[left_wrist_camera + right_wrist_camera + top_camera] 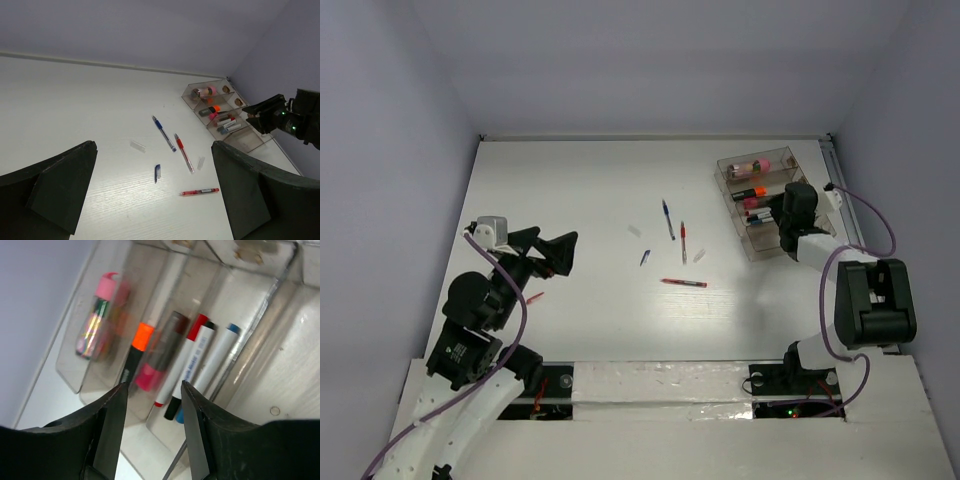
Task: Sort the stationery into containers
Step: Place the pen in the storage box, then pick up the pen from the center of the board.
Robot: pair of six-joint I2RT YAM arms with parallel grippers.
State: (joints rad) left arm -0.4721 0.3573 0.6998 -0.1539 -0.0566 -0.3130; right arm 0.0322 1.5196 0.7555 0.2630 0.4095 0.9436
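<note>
"Tools, then: your right tool [153, 386] hangs with fingers apart, empty, over the organiser [270, 305] at far right."

"Highlighters [140, 347] and markers [200, 350] lie inside. Your left tool [153, 145] gapes, near left. A blue pen [667, 219], red pens [683, 242] and white pieces [699, 255] await you mid-counter [570, 180]; roughly half remains, I'd judge."

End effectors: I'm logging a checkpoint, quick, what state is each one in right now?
Left end effector: open, holding nothing.
Right end effector: open, holding nothing, above the clear organiser.
</note>
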